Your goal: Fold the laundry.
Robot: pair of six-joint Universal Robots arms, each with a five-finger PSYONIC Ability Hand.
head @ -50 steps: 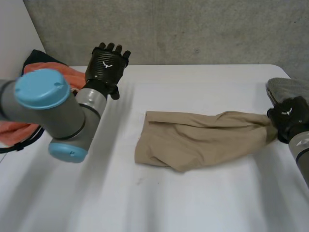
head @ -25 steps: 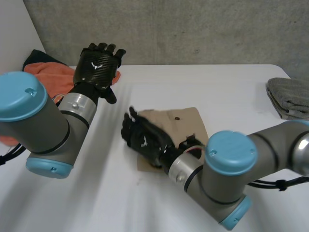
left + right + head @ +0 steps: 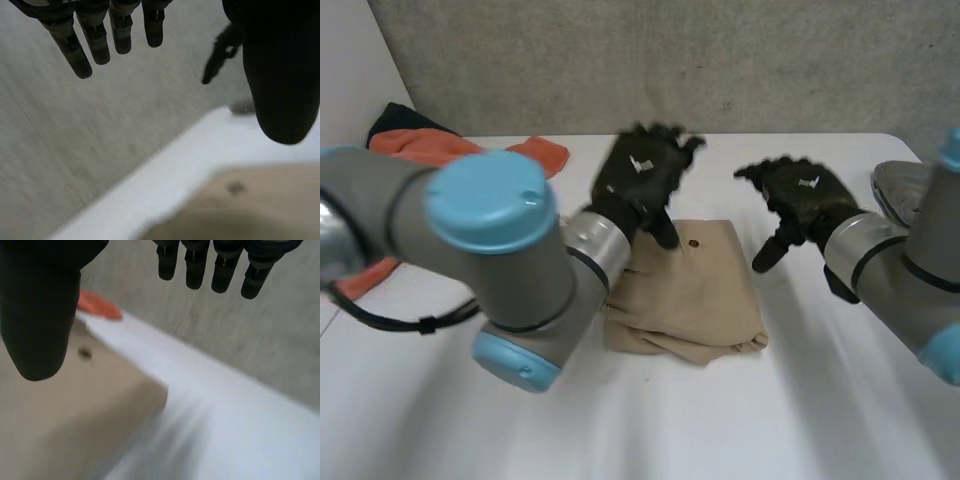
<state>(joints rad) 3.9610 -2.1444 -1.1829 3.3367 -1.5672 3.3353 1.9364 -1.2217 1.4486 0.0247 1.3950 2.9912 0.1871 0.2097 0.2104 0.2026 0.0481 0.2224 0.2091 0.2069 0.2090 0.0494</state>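
Hovering with fingers straight and nothing gripped: my left hand (image 3: 640,178) hangs over the far edge of the tan cloth (image 3: 690,290), my right hand (image 3: 805,195) just off its far right corner. Cloth lies mid-table (image 3: 620,420), below both palms, left nearer.

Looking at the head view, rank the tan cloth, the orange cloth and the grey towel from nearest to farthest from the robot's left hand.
1. Tan cloth, mid-table, right at the thumb of the left hand.
2. Orange cloth, off to the hand's left.
3. Grey towel, far over on the right.
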